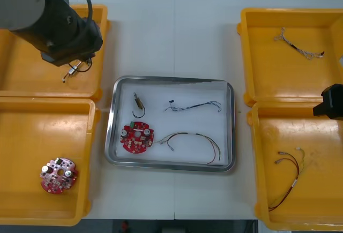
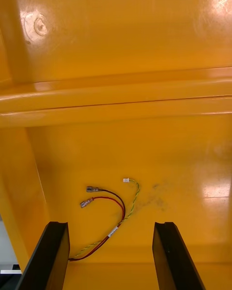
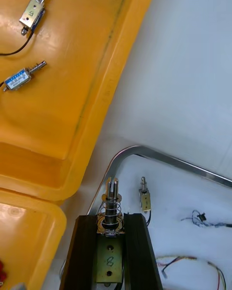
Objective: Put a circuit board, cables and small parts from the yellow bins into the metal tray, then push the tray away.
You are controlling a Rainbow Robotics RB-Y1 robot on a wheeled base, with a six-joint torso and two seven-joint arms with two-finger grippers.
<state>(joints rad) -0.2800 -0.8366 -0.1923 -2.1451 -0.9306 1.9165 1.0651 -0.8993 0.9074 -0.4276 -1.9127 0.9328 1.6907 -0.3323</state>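
Observation:
My left gripper [image 3: 112, 222] is shut on a small metal part [image 3: 111, 208] with a spring, held above the strip of table between the far left bin [image 3: 63, 92] and the tray's corner [image 3: 140, 150]. In the front view this part [image 1: 74, 71] hangs under the left arm. The metal tray [image 1: 171, 79] holds a red circuit board [image 1: 137, 137], a small metal part [image 1: 138, 104], a thin dark cable [image 1: 193, 106] and a red and yellow cable [image 1: 193, 139]. My right gripper [image 2: 110, 227] is open above the near right bin [image 2: 145, 150], over a red and yellow cable [image 2: 108, 212].
Two more small metal parts [image 3: 33, 12] lie in the far left bin. A second circuit board [image 1: 58, 175] sits in the near left bin [image 1: 21, 136]. The far right bin [image 1: 252, 56] holds a twisted cable [image 1: 300, 48]. The right arm [image 1: 332, 102] shows at the right edge.

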